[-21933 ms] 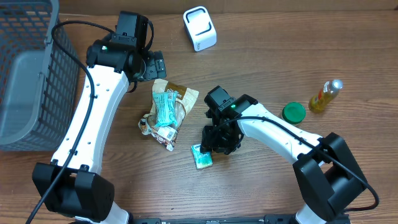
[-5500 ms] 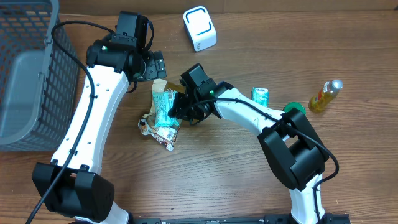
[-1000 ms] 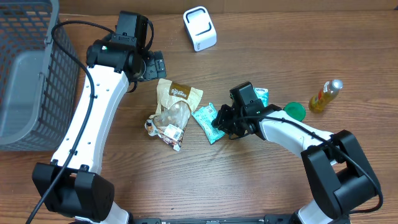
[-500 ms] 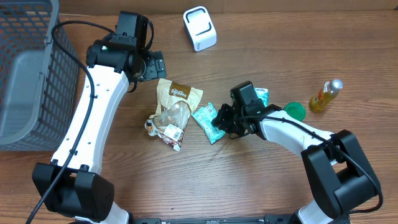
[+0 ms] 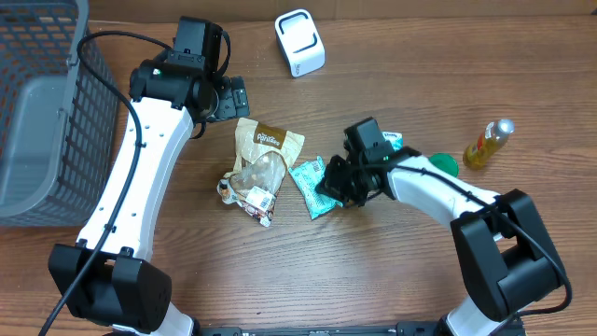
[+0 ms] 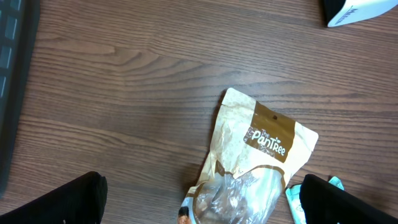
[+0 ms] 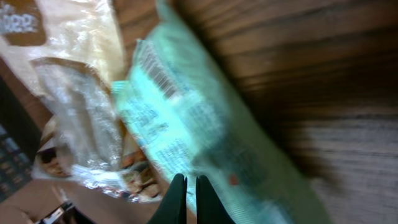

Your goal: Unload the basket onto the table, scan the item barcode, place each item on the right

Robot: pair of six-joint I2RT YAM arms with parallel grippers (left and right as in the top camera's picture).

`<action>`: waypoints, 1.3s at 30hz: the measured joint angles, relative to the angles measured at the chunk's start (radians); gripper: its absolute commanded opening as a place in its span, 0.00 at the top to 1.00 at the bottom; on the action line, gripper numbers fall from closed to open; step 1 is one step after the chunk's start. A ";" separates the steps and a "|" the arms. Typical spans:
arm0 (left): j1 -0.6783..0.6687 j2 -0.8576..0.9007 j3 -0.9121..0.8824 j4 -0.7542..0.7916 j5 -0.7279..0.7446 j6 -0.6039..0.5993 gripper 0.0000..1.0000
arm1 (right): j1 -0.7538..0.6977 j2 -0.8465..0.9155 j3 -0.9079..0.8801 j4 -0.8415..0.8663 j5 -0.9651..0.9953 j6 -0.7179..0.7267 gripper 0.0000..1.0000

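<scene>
Gripped the teal packet (image 5: 308, 182) in the right fingers (image 7: 179, 198), pinched shut on it, over the counter (image 5: 392, 261) just right of the brown pouch (image 5: 264, 149); no longer atop that pouch as seconds before. Held the left fingers (image 6: 68, 199) wide apart beyond, over the pouch's top. Showed the white scanner (image 5: 299, 42) farthest, unmoved.

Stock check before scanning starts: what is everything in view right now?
basket: one, grey, far left
scanner: one, white, top centre
snack pouch: one, brown and clear, centre
teal packet: one, teal, right of the pouch
small packet: one, teal, behind the right arm
lid: one, green, right
bottle: one, yellow, far right
table: one, brown wood
left hand: open, by the pouch's top
right hand: shut on the teal packet
</scene>
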 measured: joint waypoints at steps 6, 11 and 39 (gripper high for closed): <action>0.000 0.000 0.000 0.000 0.000 0.000 0.00 | -0.004 -0.040 0.108 -0.051 -0.019 -0.043 0.96; 0.000 0.000 0.000 0.000 0.000 0.000 0.00 | 0.046 -0.040 0.071 -0.058 0.032 -0.048 0.96; 0.000 0.000 0.000 0.000 0.000 0.000 0.00 | 0.067 -0.030 0.257 -0.368 0.211 -0.098 0.51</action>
